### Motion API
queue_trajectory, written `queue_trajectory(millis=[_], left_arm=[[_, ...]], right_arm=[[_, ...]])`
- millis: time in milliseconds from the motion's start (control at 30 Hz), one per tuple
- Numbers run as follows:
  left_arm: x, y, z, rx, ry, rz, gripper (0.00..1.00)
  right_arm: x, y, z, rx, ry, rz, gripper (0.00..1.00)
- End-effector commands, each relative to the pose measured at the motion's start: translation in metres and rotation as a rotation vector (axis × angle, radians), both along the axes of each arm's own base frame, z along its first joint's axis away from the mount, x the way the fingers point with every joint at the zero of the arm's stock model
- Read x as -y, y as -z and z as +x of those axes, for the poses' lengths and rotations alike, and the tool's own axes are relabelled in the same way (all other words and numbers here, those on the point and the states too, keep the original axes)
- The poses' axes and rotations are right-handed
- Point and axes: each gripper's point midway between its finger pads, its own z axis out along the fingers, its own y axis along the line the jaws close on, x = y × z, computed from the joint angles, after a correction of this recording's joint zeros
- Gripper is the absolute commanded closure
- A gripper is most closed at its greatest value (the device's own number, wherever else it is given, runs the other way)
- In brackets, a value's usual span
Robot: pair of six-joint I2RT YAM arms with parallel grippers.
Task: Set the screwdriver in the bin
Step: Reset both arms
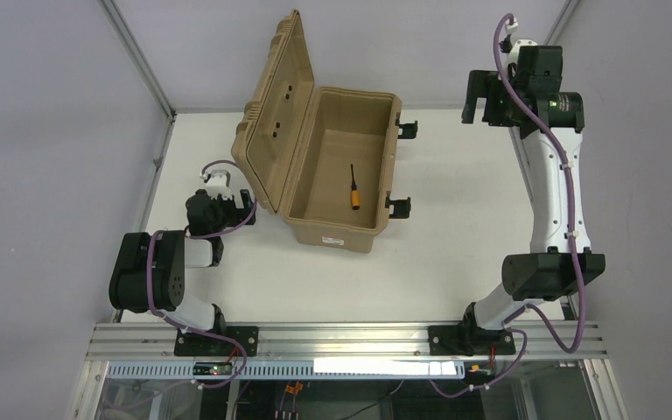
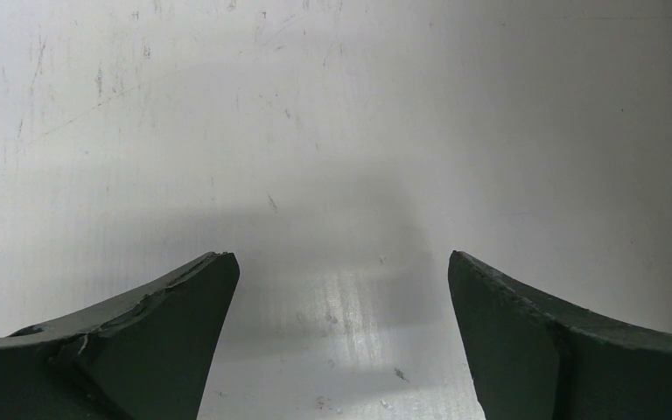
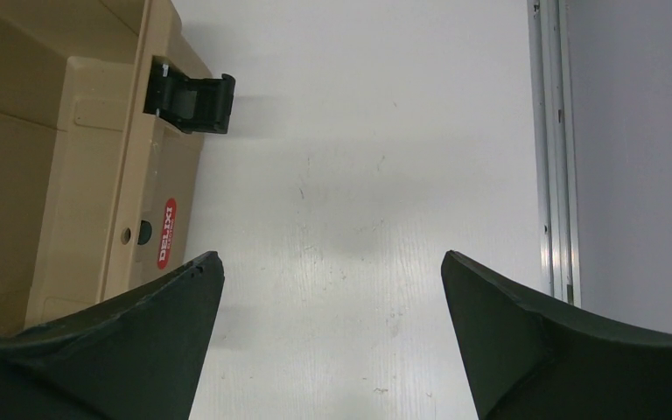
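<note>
The tan bin stands open at the table's middle back, its ribbed lid tipped up to the left. The screwdriver, orange handle and thin black shaft, lies on the bin's floor. My left gripper is open and empty, low over the table just left of the bin; its wrist view shows only bare table between the fingers. My right gripper is open and empty, raised high at the back right of the bin. Its wrist view shows the bin's right wall and a black latch.
Two black latches hang open on the bin's right side. A white label is on its front wall, a red sticker on its right wall. Grey enclosure walls and a metal rail border the white table.
</note>
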Motion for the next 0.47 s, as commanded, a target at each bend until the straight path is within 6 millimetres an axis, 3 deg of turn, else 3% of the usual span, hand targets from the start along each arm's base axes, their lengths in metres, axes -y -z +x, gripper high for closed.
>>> queue_trajectory(millis=[0,233,433], left_arm=[[-0.0012,-0.0184,0.0051,0.073,0.011,0.008,0.01],[-0.0014,-0.0184,0.0050,0.073,0.011,0.008,0.01],[-0.0014,-0.0186,0.0053,0.074,0.010,0.008,0.01]], right_arm=[[-0.0090,-0.0130,0.0029,0.030,-0.060,0.042,0.01],[-0.0079,-0.0206,0.0028,0.096,-0.030,0.060,0.01],[-0.0043,-0.0119,0.0023,0.070,-0.013,0.048,0.01]])
